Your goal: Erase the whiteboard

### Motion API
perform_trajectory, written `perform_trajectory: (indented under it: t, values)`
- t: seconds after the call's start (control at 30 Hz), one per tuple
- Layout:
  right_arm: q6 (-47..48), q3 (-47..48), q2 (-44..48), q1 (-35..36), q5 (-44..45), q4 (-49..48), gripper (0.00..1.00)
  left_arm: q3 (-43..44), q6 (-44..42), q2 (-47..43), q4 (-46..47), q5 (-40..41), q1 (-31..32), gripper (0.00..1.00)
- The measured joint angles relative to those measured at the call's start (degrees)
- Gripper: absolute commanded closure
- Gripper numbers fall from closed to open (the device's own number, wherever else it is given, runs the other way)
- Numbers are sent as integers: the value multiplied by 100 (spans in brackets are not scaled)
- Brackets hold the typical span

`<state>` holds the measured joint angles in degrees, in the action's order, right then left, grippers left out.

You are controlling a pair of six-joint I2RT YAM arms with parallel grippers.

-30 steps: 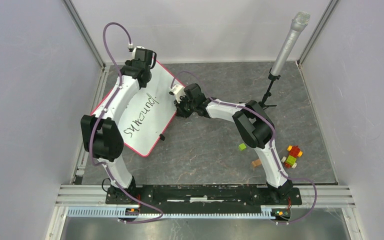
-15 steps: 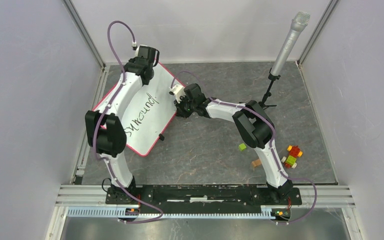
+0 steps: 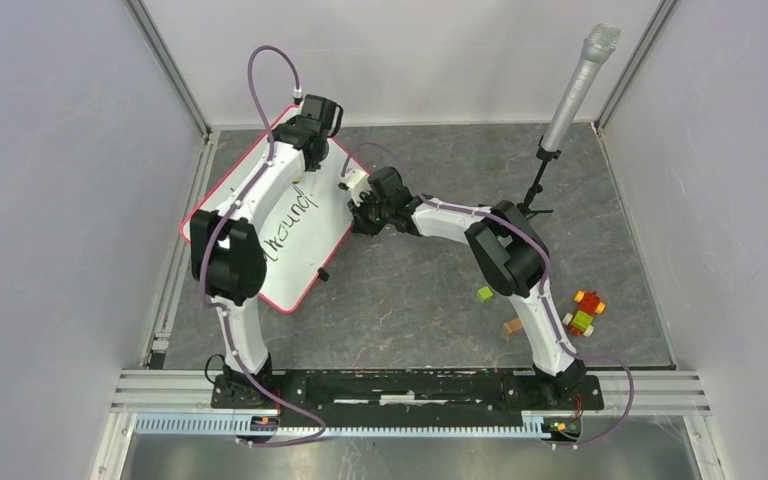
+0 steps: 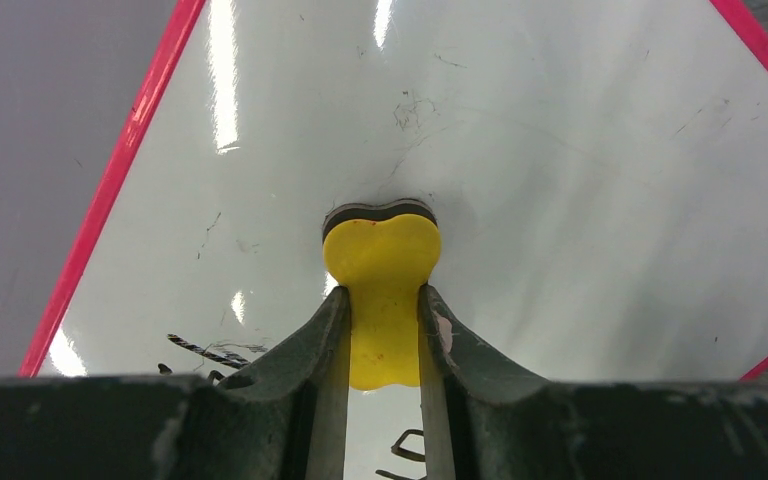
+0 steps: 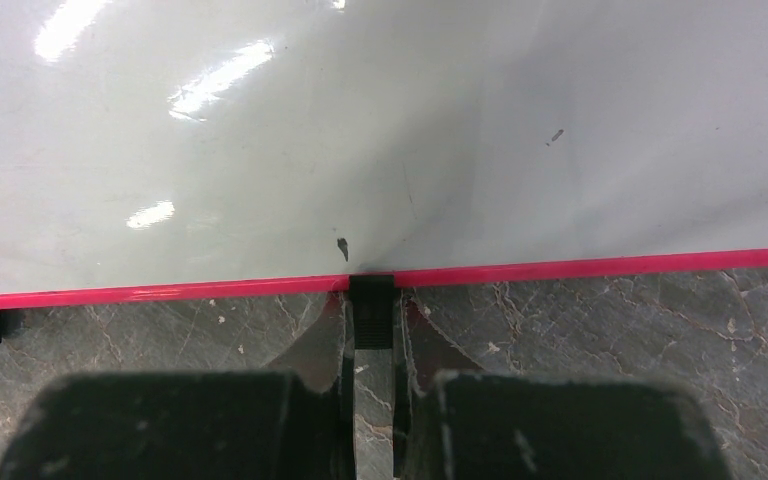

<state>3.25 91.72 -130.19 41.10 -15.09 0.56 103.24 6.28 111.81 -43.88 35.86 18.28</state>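
The whiteboard point(image 3: 295, 260) lies tilted on the table's left half, white with a red-pink rim and dark handwriting point(image 3: 288, 215) across its middle. My left gripper point(image 3: 305, 140) is over the board's far part, shut on a yellow eraser point(image 4: 381, 290) whose black felt presses on the white surface point(image 4: 560, 150). Pen strokes point(image 4: 200, 350) show just behind the fingers. My right gripper point(image 3: 360, 208) is at the board's right edge, shut on a small black edge clip point(image 5: 370, 305) on the red rim point(image 5: 580, 267). My left arm hides the start of the writing.
A microphone on a stand point(image 3: 580, 80) rises at the back right. Coloured toy blocks point(image 3: 585, 312), a green block point(image 3: 484, 293) and a wooden block point(image 3: 512, 327) lie near the right arm's base. Another black clip point(image 3: 324, 272) sits at the board's near right edge.
My left arm has swung right and toward the far corner of the board with the eraser, and its elbow now covers the first letters. The right arm has not moved.
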Motion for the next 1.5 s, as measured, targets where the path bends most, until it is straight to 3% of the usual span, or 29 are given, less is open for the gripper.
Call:
perform_trajectory:
  t: [0.2, 0.43, 0.6, 0.97, 1.3, 1.5]
  values:
    - [0, 0, -2, 0, -2, 0, 100, -98, 31, -85, 50, -2, -37, 73]
    - [0, 4, -2, -2, -2, 13, 100, -1325, 136, -1165, 278, 240, -260, 73]
    - [2, 4, -2, -13, -24, 17, 100, -1523, 219, -1550, 243, 625, -479, 73]
    - [2, 4, -2, -24, -57, 17, 100, -1753, 256, -1652, 485, 804, -446, 77]
    - [0, 4, -2, -24, -57, 20, 100, -1814, 247, -1156, 496, 581, 437, 77]
    - [0, 4, -2, -24, -59, 20, 100, -1963, 249, -1255, 555, 776, 256, 76]
